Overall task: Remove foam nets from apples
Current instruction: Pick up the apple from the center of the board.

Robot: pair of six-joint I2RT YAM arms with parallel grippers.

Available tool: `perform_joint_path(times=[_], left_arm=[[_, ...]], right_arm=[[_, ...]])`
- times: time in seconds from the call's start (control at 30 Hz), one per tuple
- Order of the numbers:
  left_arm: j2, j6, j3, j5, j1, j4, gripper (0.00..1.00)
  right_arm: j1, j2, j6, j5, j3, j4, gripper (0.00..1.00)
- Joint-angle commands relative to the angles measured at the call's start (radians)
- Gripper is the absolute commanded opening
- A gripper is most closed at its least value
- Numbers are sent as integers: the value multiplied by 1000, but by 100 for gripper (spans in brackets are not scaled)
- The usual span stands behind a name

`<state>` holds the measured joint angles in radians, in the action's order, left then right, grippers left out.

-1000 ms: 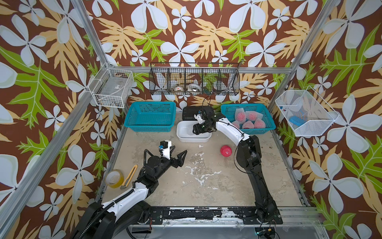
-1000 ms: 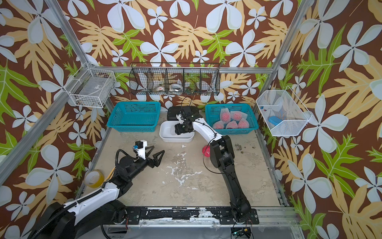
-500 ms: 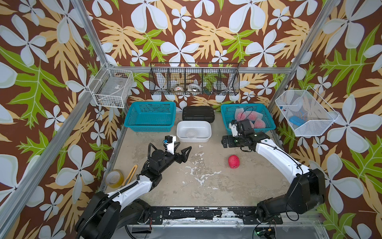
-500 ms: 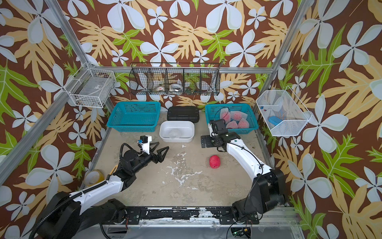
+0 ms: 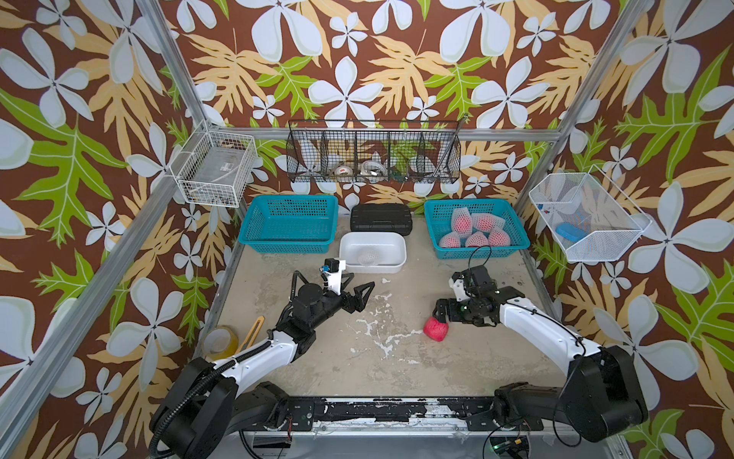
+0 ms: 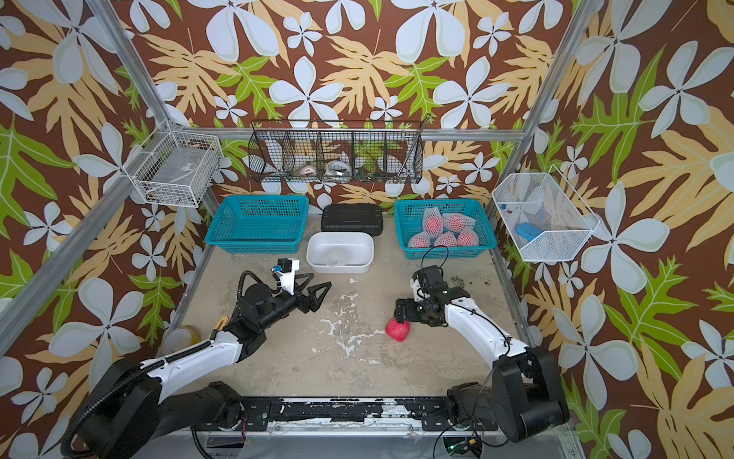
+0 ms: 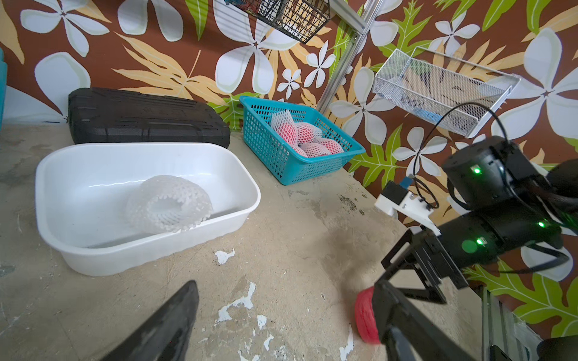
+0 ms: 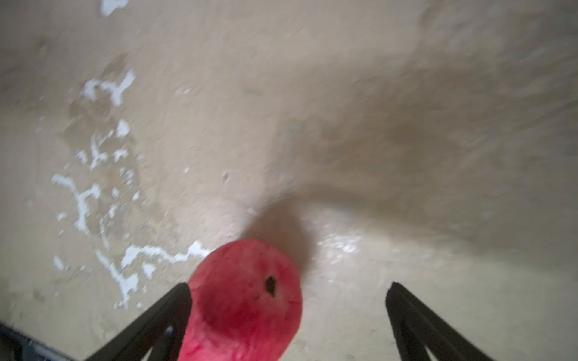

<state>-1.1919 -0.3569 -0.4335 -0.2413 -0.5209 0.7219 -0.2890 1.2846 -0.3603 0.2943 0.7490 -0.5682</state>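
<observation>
Right gripper [image 8: 288, 285], jaws apart, brackets one bare apple [image 5: 435, 329] on the table [image 5: 357, 357], left gripper [image 5: 360, 292] also spread and empty; one net [image 7: 169, 204] lies in the white tub [image 7: 78, 250], five netted apples [image 5: 476, 232] wait in the blue basket [image 5: 516, 244].

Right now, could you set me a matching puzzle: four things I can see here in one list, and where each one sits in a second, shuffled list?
Things
1. bare red apple
2. loose foam net
3. netted apples
4. black case

Places
A. in the teal basket on the right arm's side
B. behind the white tub, by the back wall
C. on the table, at the open right claw
D. inside the white tub

Pairs: 1-C, 2-D, 3-A, 4-B.
</observation>
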Motion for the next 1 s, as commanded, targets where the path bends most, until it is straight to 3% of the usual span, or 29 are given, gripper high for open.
perform_joint_path(times=[0.0, 0.3, 0.47, 0.6, 0.97], left_arm=[[-17, -3, 11, -10, -1, 31, 89], [-4, 2, 12, -1, -1, 10, 88], [-16, -5, 18, -8, -1, 22, 88], [-37, -22, 22, -19, -1, 50, 88], [-23, -16, 28, -4, -1, 47, 88]], right_arm=[[-20, -22, -65, 68, -45, 43, 100], [-162, -28, -159, 104, -73, 71, 100], [-200, -63, -180, -27, -29, -57, 100], [-241, -72, -200, -62, -13, -116, 100], [-429, -13, -306, -4, -34, -72, 97]])
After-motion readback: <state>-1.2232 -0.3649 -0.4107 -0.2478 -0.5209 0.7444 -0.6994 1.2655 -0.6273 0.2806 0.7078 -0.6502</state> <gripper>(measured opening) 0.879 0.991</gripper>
